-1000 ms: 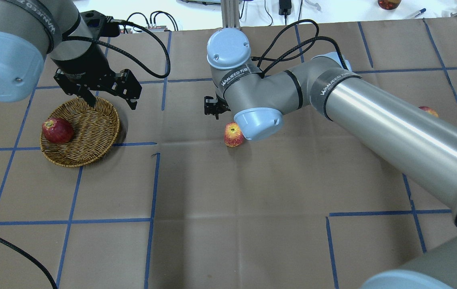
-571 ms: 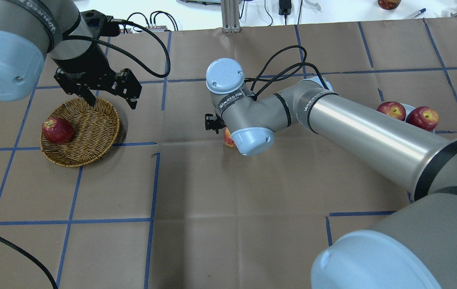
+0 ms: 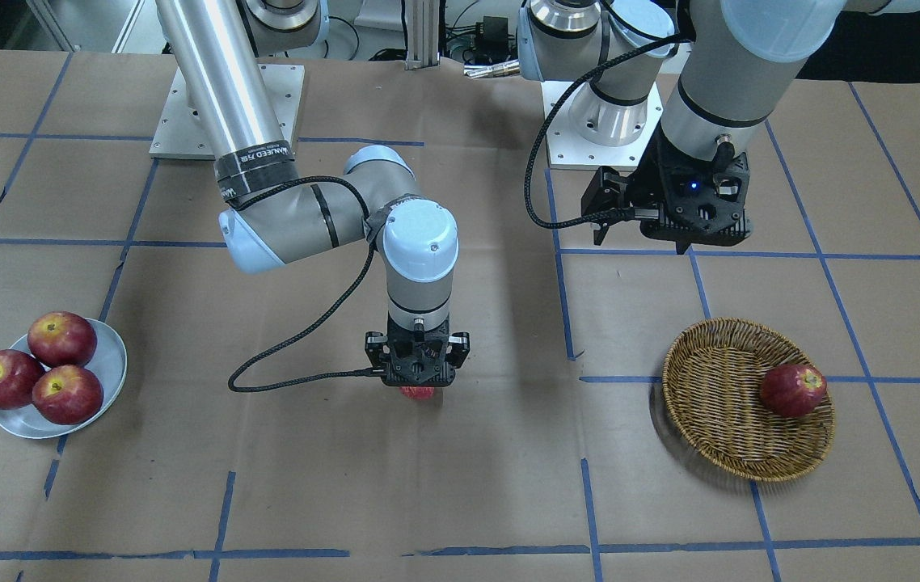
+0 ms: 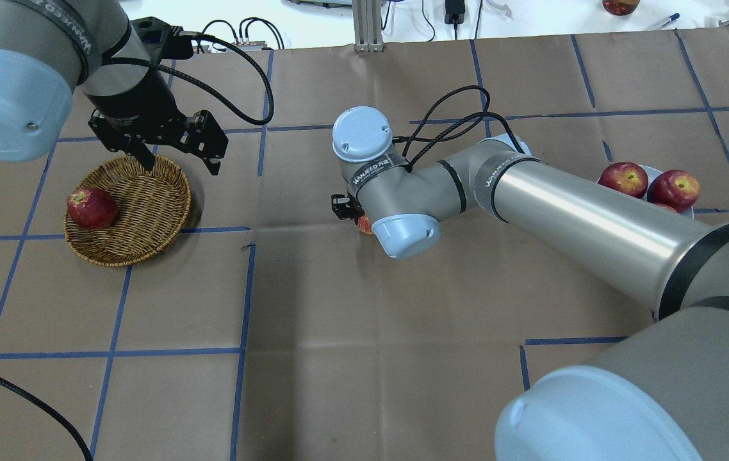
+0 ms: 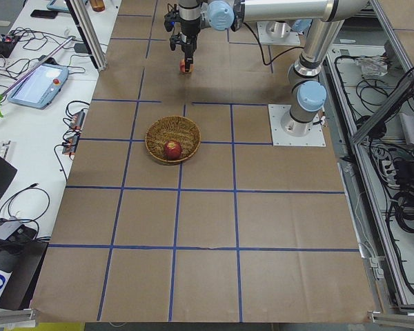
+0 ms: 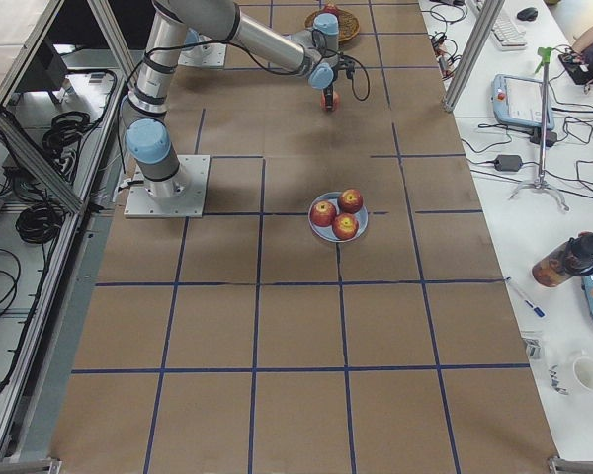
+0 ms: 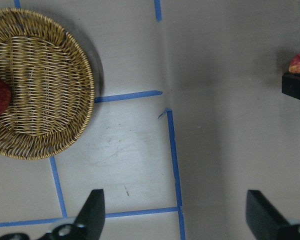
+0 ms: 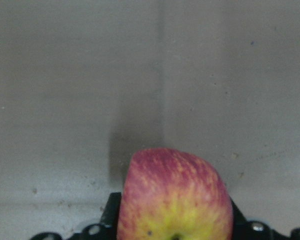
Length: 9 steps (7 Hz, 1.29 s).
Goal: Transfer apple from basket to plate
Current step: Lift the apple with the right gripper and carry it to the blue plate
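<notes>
**Apple and grippers.** The apple (image 8: 175,200) is pinkish-red with fine streaks, shading to yellow-orange around the stem pit. The pit is just visible where the right wrist view cuts the fruit off at its lower edge. The apple stands near the middle of the paper-covered table (image 3: 460,485). It is well apart from both the wicker basket (image 3: 711,396) and the grey-white plate (image 3: 110,356).

The right gripper (image 3: 418,386) sits low over the apple, with dark fingers (image 8: 114,215) flanking it on either side. They appear to bracket the fruit closely, but whether they press on it cannot be told. The front view shows only a red sliver beneath the gripper body, and in the overhead view the wrist hides most of the apple.

The left gripper (image 7: 175,212) hangs above the table near the basket, spread wide and empty. The basket holds one dark red apple (image 3: 791,390). Three deep-red apples (image 3: 62,338) fill the plate.
</notes>
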Tool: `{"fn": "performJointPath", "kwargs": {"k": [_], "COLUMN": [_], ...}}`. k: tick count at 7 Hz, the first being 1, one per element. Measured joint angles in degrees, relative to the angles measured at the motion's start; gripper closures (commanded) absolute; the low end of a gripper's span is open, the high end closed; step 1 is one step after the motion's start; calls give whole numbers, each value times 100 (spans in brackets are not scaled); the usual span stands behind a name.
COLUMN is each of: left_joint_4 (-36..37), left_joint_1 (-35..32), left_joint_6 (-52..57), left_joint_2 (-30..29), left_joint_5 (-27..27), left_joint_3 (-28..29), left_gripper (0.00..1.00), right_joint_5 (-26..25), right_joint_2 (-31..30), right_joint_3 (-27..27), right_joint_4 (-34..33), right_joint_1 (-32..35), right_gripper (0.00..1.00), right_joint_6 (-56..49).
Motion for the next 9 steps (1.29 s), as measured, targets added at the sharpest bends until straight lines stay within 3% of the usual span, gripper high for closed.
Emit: {"fn": "performJointPath", "kwargs": {"k": [2,4,7,9], "left_joint_4": [-45,-63,-69,-40], "left_joint_1": [-16,-20,-42,-47], "left_joint_6": [6,9,11,8], "left_joint_2": [17,37,61,140], "left_joint_5": [4,-1,-47,-51], "left_joint_3": [-6,-23,-81,-237], "left_gripper": [1,1,1,1], "right_joint_5": [-2,8,47,64], "right_joint_2": [-234,-869,-1912,-2176], "right_joint_3": [-44,-21,26,81], "right_joint_4": [22,407,1697,2128], "right_joint_1": [-79,-494,-2190,-3432], "right_gripper": [50,50,50,50], "right_joint_6": [-2,-109,-2051,-3768]}}
